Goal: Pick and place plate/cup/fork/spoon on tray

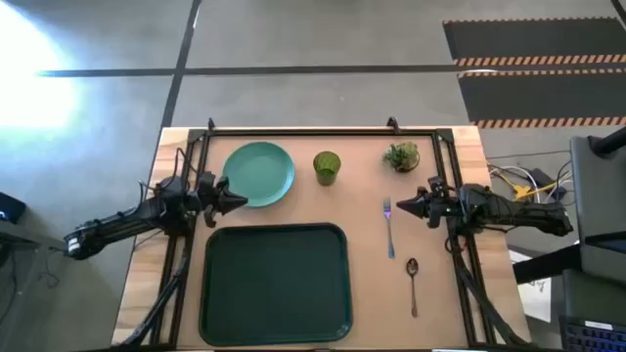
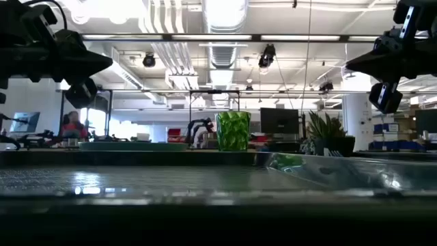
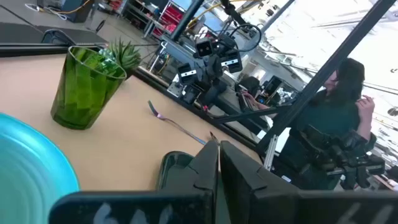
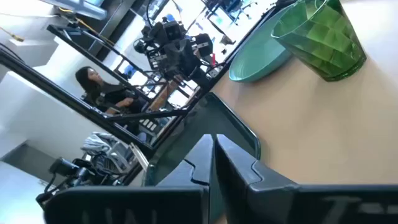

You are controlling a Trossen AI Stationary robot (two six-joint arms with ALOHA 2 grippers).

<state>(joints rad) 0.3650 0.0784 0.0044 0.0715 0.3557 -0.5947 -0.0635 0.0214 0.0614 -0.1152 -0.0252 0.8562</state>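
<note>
On the table, nothing is on the tray (image 1: 275,332) yet: plate (image 1: 258,173), cup (image 1: 327,166), fork (image 1: 388,225) and spoon (image 1: 413,283) lie outside it; left gripper (image 1: 241,198) and right gripper (image 1: 401,204) hover closed, empty

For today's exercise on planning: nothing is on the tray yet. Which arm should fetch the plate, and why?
Probably the left. The left gripper hovers shut right beside the plate, just above the tray. The right gripper hangs by the fork, across the table.
</note>
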